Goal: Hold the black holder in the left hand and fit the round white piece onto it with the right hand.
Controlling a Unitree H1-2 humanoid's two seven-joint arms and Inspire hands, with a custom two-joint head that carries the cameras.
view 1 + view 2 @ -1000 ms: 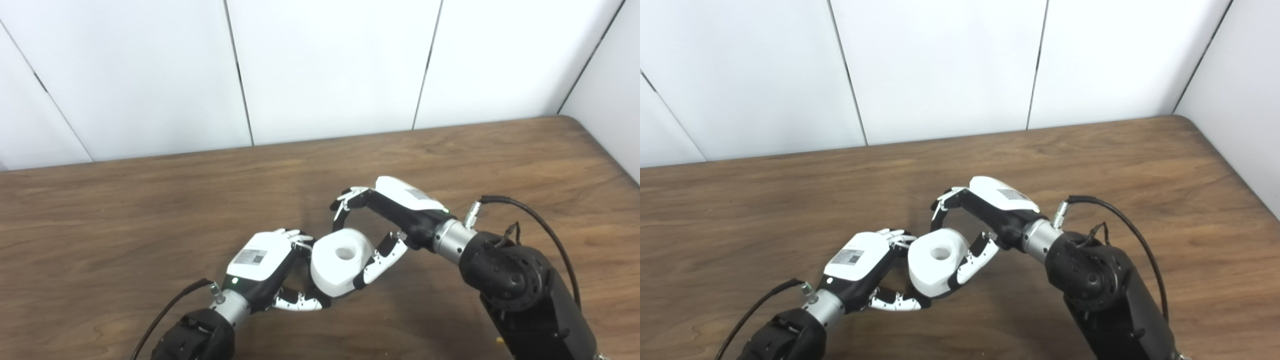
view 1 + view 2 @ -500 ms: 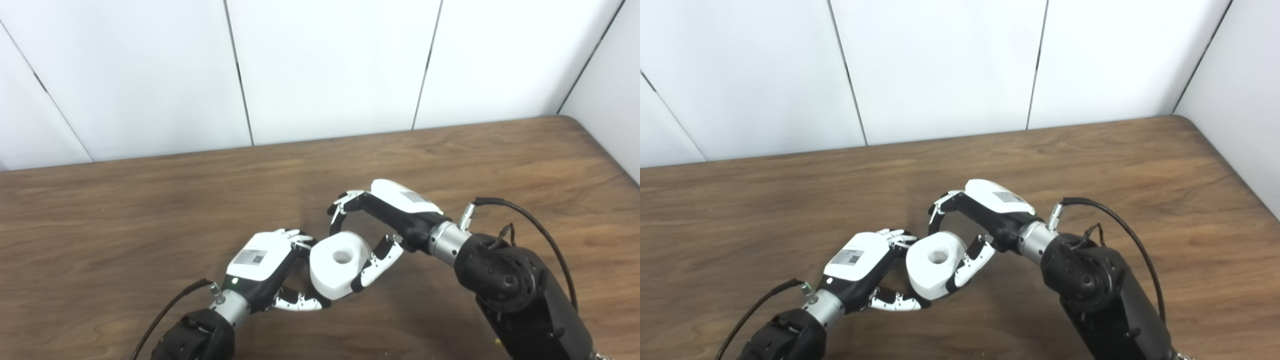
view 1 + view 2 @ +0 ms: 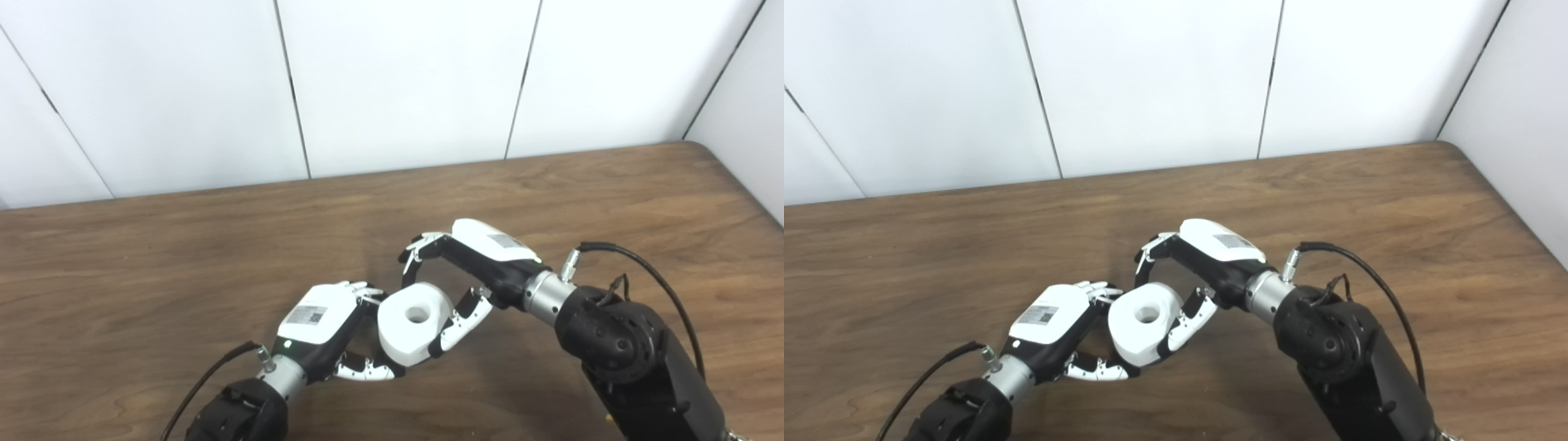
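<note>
A brown wood-grain table (image 3: 184, 257) fills the lower part of both views, its far right corner rounded. Behind it stands a white panelled wall (image 3: 398, 79) with thin dark seams, evenly lit.

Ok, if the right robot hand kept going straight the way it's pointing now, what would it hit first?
Probably the left robot hand. The right robot hand points left and slightly away from the robot, already closed around the round white piece, which lies between the two. Depth is hard to judge, so that is a guess.

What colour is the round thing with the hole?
The round piece is white, clearest in the left eye view.
</note>
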